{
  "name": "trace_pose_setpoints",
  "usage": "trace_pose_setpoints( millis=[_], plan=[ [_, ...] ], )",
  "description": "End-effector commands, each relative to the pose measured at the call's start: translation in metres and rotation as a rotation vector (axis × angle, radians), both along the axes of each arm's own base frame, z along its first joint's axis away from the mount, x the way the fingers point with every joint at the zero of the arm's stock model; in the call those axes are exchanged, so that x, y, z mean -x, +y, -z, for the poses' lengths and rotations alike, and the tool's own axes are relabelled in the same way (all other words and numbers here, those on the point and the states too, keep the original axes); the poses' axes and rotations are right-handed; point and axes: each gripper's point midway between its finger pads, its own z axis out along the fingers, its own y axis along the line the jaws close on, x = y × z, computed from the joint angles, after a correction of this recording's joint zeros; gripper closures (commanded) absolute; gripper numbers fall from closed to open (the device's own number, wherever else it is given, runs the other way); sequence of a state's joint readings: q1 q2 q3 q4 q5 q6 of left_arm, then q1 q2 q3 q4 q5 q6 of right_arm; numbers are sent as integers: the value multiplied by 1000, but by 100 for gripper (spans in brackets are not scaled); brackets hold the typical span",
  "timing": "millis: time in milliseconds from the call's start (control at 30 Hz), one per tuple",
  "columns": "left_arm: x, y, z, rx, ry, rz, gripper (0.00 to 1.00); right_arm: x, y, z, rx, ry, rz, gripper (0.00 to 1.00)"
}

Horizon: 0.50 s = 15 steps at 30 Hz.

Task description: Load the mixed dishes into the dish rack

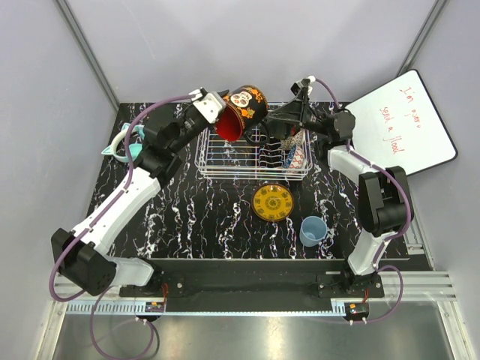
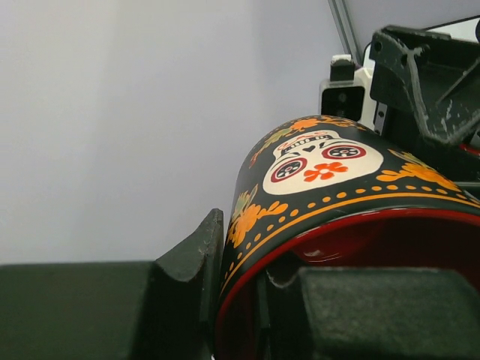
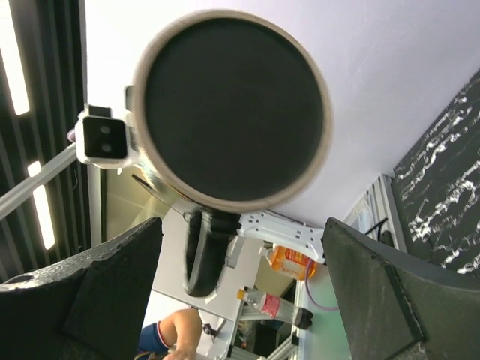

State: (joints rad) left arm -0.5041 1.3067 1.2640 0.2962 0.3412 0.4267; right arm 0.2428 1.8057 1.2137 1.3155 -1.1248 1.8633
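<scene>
Two arms meet over the dish rack (image 1: 225, 161): the left jaws are pinched on the rim of the dark mug (image 1: 247, 105), held high above the rack, while the right jaws gape wide and empty at its base. That thin rim grip could slip, dropping the mug onto the racked dishes (image 1: 291, 154) below.

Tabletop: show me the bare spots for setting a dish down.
Widest bare patch: the table between the left arm, the rack and the yellow plate. A narrow strip lies in front of the blue cup. Crowded: above the rack, where the left gripper holds the skull mug beside the open right gripper.
</scene>
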Motion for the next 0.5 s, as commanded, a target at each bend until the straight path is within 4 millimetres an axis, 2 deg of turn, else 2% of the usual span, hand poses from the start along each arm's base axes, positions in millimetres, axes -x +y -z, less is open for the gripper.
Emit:
trace_pose_setpoints(
  millis=[0, 133, 300, 467],
  plan=[
    [23, 11, -75, 137, -235, 2, 100, 33, -6, -54, -113, -303, 2, 5],
    [17, 8, -71, 139, -228, 0, 100, 42, 1, -59, -109, -322, -35, 6],
    [12, 4, -76, 144, -239, 1, 100, 46, 17, -51, -108, -285, -86, 12],
    [4, -1, -80, 143, -245, 3, 100, 51, 30, -54, -112, -291, -136, 18]
  ],
)
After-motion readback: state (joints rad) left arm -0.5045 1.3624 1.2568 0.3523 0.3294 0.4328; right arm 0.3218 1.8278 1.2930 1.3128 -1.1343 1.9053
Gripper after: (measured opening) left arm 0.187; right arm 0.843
